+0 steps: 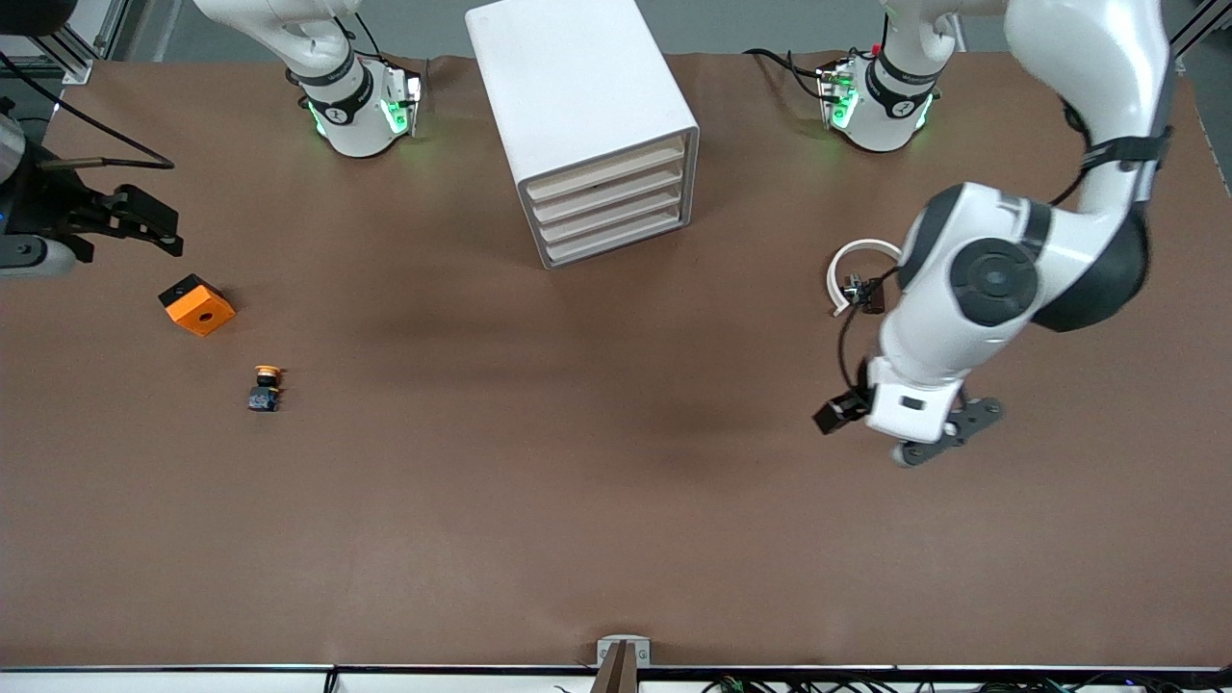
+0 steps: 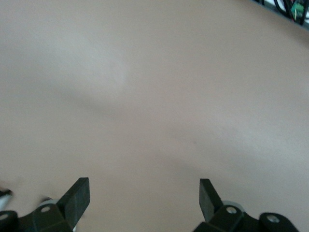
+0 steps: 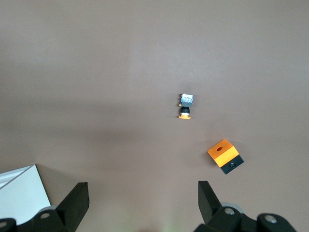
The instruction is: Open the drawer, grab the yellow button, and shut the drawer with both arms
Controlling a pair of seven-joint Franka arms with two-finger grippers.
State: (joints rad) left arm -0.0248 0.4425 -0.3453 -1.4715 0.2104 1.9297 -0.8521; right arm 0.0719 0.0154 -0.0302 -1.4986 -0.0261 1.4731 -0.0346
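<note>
Looking at your table (image 1: 616, 500): button (image 1: 266, 388) lies on its side near orange block (image 1: 197, 305) | drawer (image 1: 604, 157) shut | left tool (image 2: 144, 197) wide over bare table | right tool (image 3: 143, 197) wide near block

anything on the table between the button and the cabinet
Nothing: in the front view only bare brown table lies between the button and the cabinet.

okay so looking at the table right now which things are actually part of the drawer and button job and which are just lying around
Part of the job: the top drawer, shut, in the white cabinet; the button lying on the table; the left hand and right hand, both open.

Lying about: the orange block; the white ring.
</note>
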